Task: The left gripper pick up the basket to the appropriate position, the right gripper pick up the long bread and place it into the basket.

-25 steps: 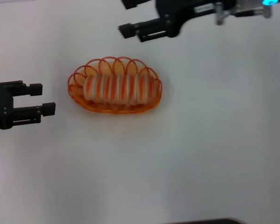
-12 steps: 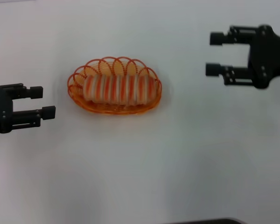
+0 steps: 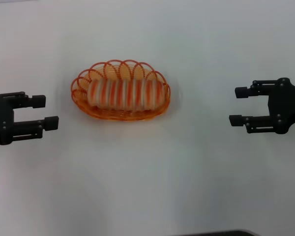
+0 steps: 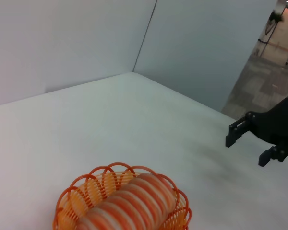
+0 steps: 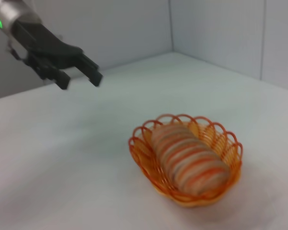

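The orange wire basket [image 3: 160,106] stands on the white table, left of centre in the head view. The long bread [image 3: 123,94], tan with orange-red stripes, lies inside it lengthwise. My left gripper [image 3: 44,111] is open and empty, to the left of the basket and apart from it. My right gripper [image 3: 238,105] is open and empty, well to the right of the basket. The basket [image 4: 67,201] and bread [image 4: 129,203] show in the left wrist view, with the right gripper [image 4: 247,146] beyond. The right wrist view shows the basket [image 5: 139,148], the bread [image 5: 189,158] and the left gripper [image 5: 79,79].
The white table [image 3: 147,187] spreads around the basket. Grey walls [image 4: 86,33] stand behind it and meet at a corner. A dark edge [image 3: 216,233] shows at the bottom of the head view.
My right gripper has swung from above and behind the basket out to the right and down toward the table's right side, open and empty. The left gripper, basket and bread have not moved.
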Motion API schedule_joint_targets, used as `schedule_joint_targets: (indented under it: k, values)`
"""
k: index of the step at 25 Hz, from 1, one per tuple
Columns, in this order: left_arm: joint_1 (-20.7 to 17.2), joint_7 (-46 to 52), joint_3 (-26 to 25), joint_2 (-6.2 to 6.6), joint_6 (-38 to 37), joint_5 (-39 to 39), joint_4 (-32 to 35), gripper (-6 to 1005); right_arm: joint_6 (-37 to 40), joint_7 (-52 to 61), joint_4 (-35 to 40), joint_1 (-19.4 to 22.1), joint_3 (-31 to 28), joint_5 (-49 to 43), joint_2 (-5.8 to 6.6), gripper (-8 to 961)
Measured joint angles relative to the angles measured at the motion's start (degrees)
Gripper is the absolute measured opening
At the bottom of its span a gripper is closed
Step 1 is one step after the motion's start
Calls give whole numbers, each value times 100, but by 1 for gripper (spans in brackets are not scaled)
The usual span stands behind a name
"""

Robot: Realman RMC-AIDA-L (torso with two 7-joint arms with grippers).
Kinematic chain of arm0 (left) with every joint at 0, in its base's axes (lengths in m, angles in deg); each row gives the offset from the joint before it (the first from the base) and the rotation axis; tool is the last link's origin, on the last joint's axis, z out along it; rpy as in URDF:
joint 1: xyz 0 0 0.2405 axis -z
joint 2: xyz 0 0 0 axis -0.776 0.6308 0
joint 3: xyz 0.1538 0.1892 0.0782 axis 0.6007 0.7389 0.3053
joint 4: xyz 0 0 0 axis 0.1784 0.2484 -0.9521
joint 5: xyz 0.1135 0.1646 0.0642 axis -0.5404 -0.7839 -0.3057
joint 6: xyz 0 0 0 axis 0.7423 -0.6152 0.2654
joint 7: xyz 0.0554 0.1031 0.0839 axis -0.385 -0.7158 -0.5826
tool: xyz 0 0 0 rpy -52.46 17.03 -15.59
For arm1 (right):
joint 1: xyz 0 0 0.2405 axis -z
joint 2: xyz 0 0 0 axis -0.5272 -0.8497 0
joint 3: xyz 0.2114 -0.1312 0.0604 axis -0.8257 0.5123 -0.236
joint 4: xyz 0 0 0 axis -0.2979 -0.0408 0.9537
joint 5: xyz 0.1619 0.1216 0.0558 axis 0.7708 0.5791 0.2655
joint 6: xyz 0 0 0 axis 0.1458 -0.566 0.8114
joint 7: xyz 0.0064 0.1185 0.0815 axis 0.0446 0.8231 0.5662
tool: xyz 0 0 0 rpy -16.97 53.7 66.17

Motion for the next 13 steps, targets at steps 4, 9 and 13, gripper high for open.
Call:
schedule_joint_targets:
  k: [4,9,13]
  values:
    - [-38,-103,-5,-14,26,-2,-8,703,-213,-161,-209,-10,-17,-52,-1,805]
    - [-73,-157,-1,-23,14,-10,-9,703,-276,-186,-250,-67,-5,-59,9,870]
    - [-106,-157,-1,-25,8,-16,-9,703,-276,-175,-254,-82,7,-62,12,909]
